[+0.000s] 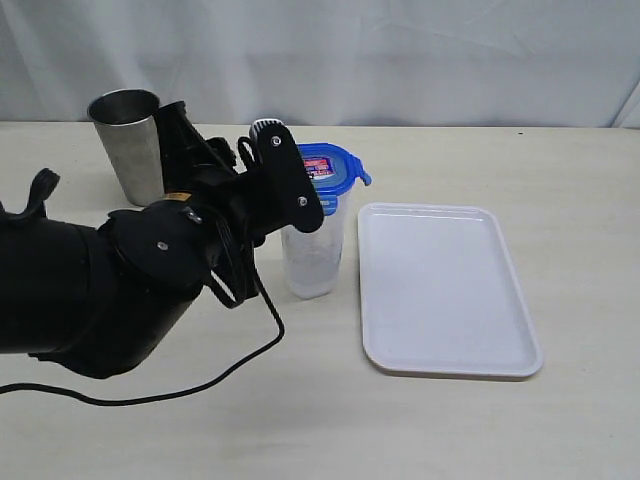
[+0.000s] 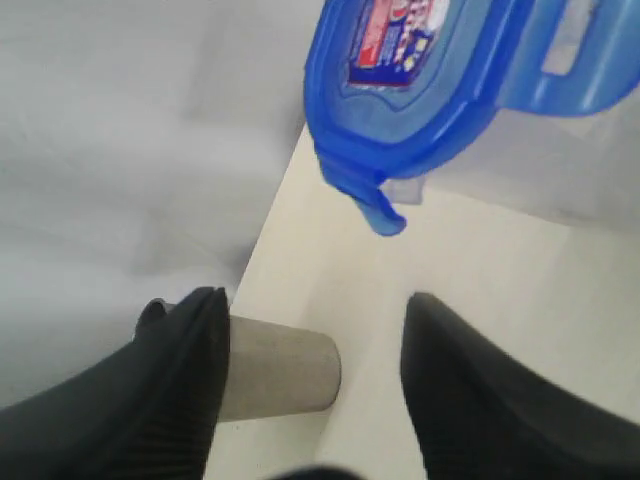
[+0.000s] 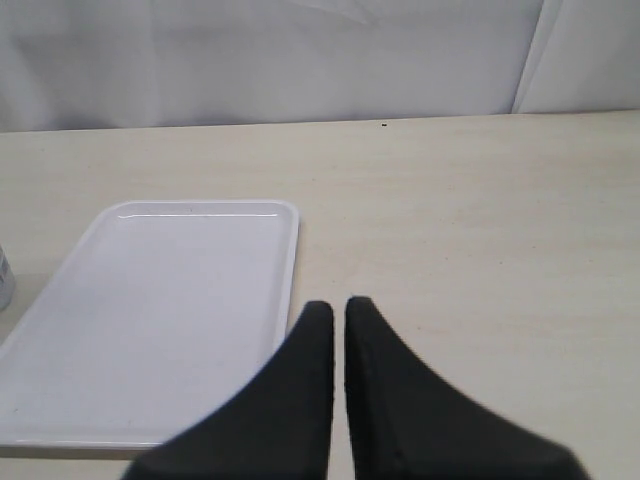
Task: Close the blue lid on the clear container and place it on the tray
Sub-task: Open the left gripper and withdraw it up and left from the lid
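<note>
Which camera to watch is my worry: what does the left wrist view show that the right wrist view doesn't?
Only left wrist: the blue lid on the clear container, a metal cup, the open left gripper. Only right wrist: the tray, the shut right gripper, an unclear sliver beside the tray. Both: the table and pale backdrop.

One each: lid, container, cup, tray

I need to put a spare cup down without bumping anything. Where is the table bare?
Free: the table right of the tray, the strip in front of it, and the empty tray itself. Crowded: back left, where the left arm, steel cup and lidded container bunch together.
</note>
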Robot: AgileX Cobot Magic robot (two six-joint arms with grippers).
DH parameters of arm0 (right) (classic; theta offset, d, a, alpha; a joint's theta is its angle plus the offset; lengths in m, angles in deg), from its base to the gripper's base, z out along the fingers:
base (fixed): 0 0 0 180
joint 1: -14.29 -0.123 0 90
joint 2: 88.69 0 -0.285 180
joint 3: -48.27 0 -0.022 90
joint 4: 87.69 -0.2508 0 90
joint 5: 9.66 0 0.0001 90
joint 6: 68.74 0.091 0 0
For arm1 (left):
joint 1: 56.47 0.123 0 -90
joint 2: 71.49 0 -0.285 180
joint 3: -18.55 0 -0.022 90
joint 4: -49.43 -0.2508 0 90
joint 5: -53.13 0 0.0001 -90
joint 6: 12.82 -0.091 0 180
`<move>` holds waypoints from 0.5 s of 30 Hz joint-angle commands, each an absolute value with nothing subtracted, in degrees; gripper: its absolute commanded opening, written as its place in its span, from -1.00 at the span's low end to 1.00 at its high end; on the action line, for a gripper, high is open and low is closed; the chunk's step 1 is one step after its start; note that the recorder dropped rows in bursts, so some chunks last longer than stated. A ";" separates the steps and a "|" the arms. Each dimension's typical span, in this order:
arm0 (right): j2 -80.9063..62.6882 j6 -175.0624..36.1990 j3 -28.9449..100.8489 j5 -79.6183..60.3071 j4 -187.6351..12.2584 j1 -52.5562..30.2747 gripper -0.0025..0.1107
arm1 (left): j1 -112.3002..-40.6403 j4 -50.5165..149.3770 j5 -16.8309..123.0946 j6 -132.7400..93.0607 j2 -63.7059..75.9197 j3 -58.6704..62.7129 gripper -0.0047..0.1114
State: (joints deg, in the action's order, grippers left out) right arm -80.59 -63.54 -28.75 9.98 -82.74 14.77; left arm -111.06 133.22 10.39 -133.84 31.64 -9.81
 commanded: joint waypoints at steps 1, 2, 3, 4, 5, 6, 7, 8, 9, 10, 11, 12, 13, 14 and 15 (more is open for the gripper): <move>-80.91 -63.55 -28.94 10.02 -82.57 14.64 -0.88 | -111.12 134.23 6.54 -135.61 31.22 -10.02 -0.05; -80.91 -63.55 -28.94 10.02 -82.57 14.64 -0.88 | -111.12 134.23 5.83 -135.61 31.22 -10.02 -0.08; -80.91 -63.55 -28.94 10.02 -82.57 14.64 -0.88 | -111.01 134.23 5.00 -135.49 31.22 -9.91 -0.16; -80.91 -63.55 -28.94 10.02 -82.57 14.64 -0.88 | -110.53 133.93 4.34 -135.35 31.22 -9.91 -0.28; -80.91 -63.55 -28.94 10.02 -82.57 14.64 -0.88 | -110.00 133.93 4.05 -135.35 31.22 -9.91 -0.41; -80.91 -63.55 -28.94 10.02 -82.57 14.64 -0.88 | -109.43 133.93 4.05 -135.10 31.22 -9.91 -0.53; -80.91 -63.55 -28.94 10.02 -82.57 14.64 -0.88 | -108.67 133.93 4.49 -134.54 31.22 -9.91 -0.65; -80.91 -63.55 -28.94 10.02 -82.57 14.64 -0.88 | -107.72 133.93 5.41 -133.67 31.22 -9.91 -0.76; -80.91 -63.55 -28.94 10.02 -82.57 14.64 -0.88 | -106.87 133.93 6.37 -132.75 31.22 -9.91 -0.84; -80.91 -63.55 -28.94 10.02 -82.57 14.64 -0.88 | -105.62 133.93 8.10 -131.23 31.22 -9.91 -0.93; -80.91 -63.55 -28.94 10.02 -82.57 14.64 -0.88 | -104.20 133.93 10.41 -129.50 31.22 -9.91 -0.92; -80.91 -63.55 -28.94 10.02 -82.57 14.64 -0.88 | -102.96 133.93 13.22 -127.90 31.22 -9.91 -0.92; -80.91 -63.55 -28.94 10.02 -82.57 14.64 -0.88 | -99.56 133.93 19.99 -123.91 31.22 -9.91 -0.92; -80.91 -63.55 -28.94 10.02 -82.57 14.64 -0.88 | -98.09 133.84 22.22 -122.25 31.22 -9.91 -0.92; -80.91 -63.55 -28.94 10.02 -82.57 14.64 -0.88 | -93.85 130.55 30.93 -115.05 31.22 -9.91 -0.92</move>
State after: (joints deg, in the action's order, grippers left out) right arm -80.59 -63.54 -28.75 9.98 -82.74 14.77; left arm -98.06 133.44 21.05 -123.60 31.64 -9.81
